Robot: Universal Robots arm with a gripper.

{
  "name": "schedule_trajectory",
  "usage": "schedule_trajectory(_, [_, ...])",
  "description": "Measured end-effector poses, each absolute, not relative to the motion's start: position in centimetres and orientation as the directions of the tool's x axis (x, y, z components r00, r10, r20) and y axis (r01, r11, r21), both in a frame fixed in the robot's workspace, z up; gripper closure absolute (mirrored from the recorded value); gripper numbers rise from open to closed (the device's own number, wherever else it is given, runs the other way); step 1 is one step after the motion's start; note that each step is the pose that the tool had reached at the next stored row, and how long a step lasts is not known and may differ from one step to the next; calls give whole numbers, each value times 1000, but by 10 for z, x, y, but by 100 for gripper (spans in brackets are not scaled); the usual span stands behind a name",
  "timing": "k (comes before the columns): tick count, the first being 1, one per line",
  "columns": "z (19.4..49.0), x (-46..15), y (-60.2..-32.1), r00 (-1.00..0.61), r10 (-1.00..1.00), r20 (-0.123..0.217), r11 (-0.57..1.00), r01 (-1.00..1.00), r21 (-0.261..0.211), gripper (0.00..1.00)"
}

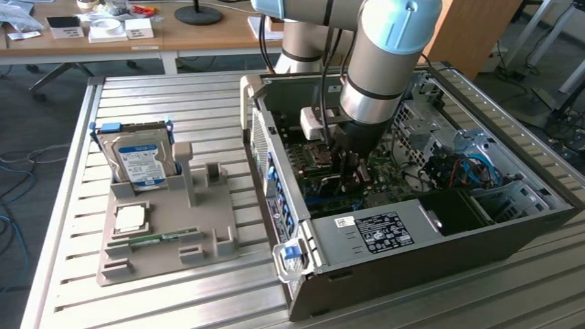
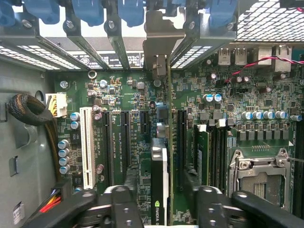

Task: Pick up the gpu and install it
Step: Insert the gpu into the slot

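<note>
Install step, looks pretty much done imo: gpu (image 2: 159, 161) stands upright in the board (image 2: 123, 90). My gripper (image 2: 161, 202) is released, fingers (image 2: 124, 206) either side, not touching.

The gpu (image 2: 160, 183) carries the green NVIDIA eye logo with the name NVIDIA beside it, printed along its upper edge. The white lettering on the motherboard (image 2: 135, 95) beside the slots is too fine to read. So is the print on the power supply (image 1: 384, 232) sticker and the hard drive (image 1: 142, 164) label.
</note>
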State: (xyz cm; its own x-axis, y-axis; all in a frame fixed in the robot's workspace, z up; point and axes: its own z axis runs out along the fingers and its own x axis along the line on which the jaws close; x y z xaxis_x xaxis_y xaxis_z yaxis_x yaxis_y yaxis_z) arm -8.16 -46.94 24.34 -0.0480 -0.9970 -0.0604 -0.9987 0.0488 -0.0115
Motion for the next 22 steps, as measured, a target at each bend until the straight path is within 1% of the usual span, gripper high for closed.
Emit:
schedule_trajectory(1, [243, -82, -469, -48, -997, -60, 49, -999, -12, 48])
schedule_trajectory(14, [252, -82, -468, -48, -997, -60, 49, -999, -12, 48])
schedule_trajectory(22, [253, -82, -468, -48, -997, -60, 49, -999, -12, 48])
